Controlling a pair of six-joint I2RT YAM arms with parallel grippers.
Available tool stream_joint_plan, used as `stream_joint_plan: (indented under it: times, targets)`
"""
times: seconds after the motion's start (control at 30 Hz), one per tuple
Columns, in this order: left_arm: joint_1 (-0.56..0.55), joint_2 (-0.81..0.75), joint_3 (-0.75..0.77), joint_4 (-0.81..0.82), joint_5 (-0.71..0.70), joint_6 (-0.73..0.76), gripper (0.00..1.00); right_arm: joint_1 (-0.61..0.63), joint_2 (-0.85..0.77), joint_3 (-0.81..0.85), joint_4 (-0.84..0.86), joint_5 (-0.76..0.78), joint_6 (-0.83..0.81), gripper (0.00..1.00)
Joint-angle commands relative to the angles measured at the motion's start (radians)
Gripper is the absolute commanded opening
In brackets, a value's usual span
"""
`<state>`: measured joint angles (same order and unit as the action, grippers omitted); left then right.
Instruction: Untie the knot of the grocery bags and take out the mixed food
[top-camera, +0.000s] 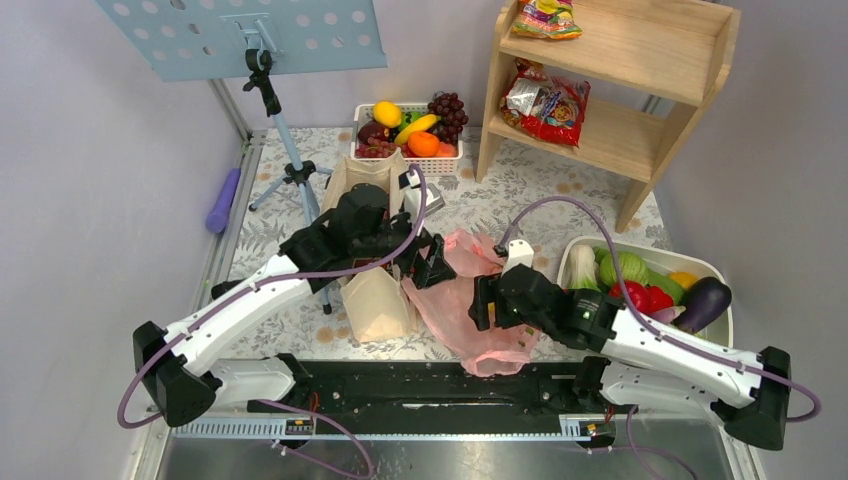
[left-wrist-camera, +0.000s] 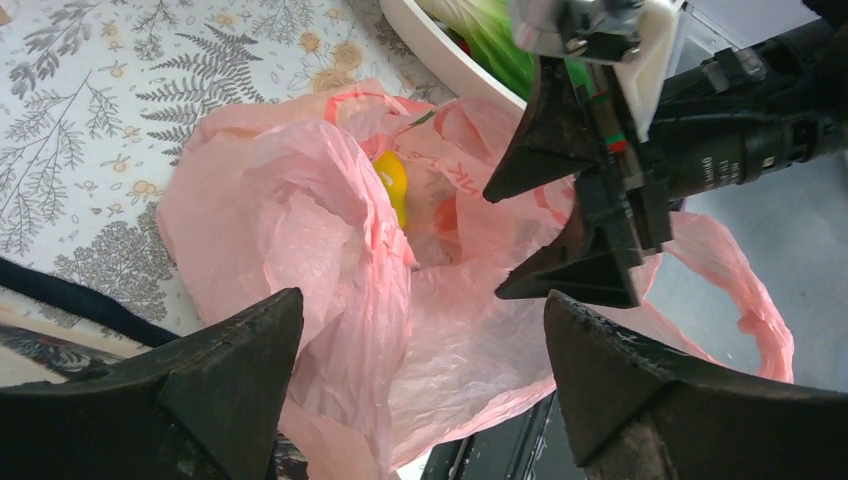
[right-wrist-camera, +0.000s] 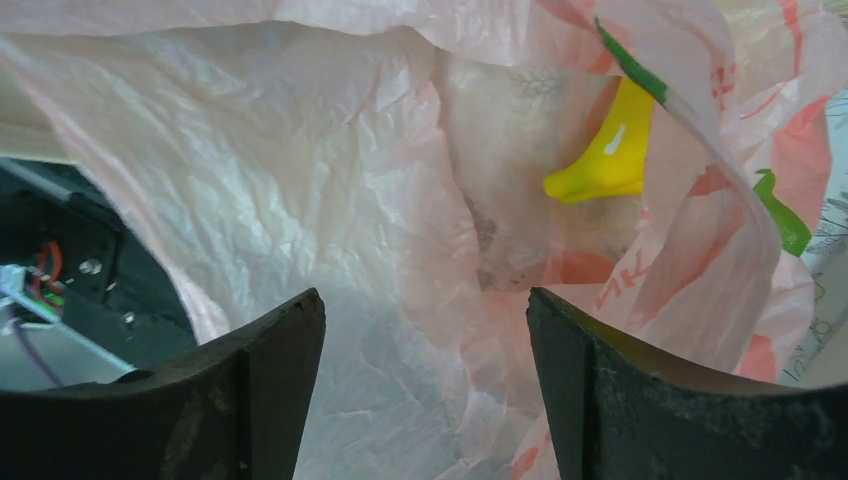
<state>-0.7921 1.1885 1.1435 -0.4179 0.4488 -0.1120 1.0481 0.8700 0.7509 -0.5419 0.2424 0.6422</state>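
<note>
- Pink, crinkled plastic: the grocery bag lies slumped on the counter with its mouth open.
- Over the bag's far-left edge hovers the left gripper, jaws spread wide and holding nothing. In its wrist view the bag fills the space beyond its fingers.
- Against the bag's right side sits the right gripper, released, jaws parted. Loose plastic sags between them without being pinched.
- Inside the bag lies a yellow banana, seen through the opening, beyond the right gripper's fingertips and apart from them.
- At the bag's near end one loop handle lies loose.
- Touching the bag's left side is a beige tote. To the bag's right stands a white tub of vegetables.
</note>
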Motion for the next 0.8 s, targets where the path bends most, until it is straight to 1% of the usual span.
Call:
stream_joint_plan:
  times: [0.0, 0.07, 0.17, 0.23, 0.27, 0.37, 0.43, 0.57, 0.63, 0.7, 0.77]
  targets:
    - [-0.041, 0.0, -0.002, 0.039, -0.026, 0.025, 0.72, 0.045, 0.063, 0.002, 0.01, 0.201, 0.044, 0.79]
    - [-0.063, 0.005, -0.001, 0.025, -0.042, 0.036, 0.5, 0.048, 0.107, -0.004, 0.008, 0.267, 0.064, 0.74]
    - [-0.083, 0.005, -0.005, 0.024, -0.047, 0.039, 0.22, 0.051, 0.171, -0.019, 0.011, 0.356, 0.116, 0.65]
    - [-0.089, 0.006, -0.006, 0.024, -0.052, 0.039, 0.09, 0.05, 0.2, -0.038, 0.035, 0.399, 0.146, 0.61]
    - [-0.093, 0.006, -0.008, 0.024, -0.056, 0.039, 0.05, 0.05, 0.212, -0.049, 0.056, 0.414, 0.159, 0.61]
    - [-0.098, 0.005, -0.01, 0.024, -0.069, 0.038, 0.0, 0.05, 0.242, -0.084, 0.126, 0.456, 0.174, 0.6]
    - [-0.1, 0.005, -0.01, 0.024, -0.076, 0.038, 0.0, 0.05, 0.266, -0.104, 0.176, 0.473, 0.17, 0.62]
    - [-0.103, 0.004, -0.011, 0.024, -0.084, 0.038, 0.0, 0.048, 0.332, -0.12, 0.233, 0.505, 0.169, 0.71]
    - [-0.102, 0.002, -0.013, 0.024, -0.086, 0.04, 0.0, 0.026, 0.371, -0.118, 0.236, 0.486, 0.192, 0.74]
    - [-0.104, 0.0, -0.013, 0.024, -0.089, 0.04, 0.0, 0.002, 0.401, -0.125, 0.266, 0.451, 0.2, 0.74]
    - [-0.105, -0.001, -0.014, 0.023, -0.091, 0.041, 0.0, -0.006, 0.43, -0.129, 0.283, 0.448, 0.206, 0.74]
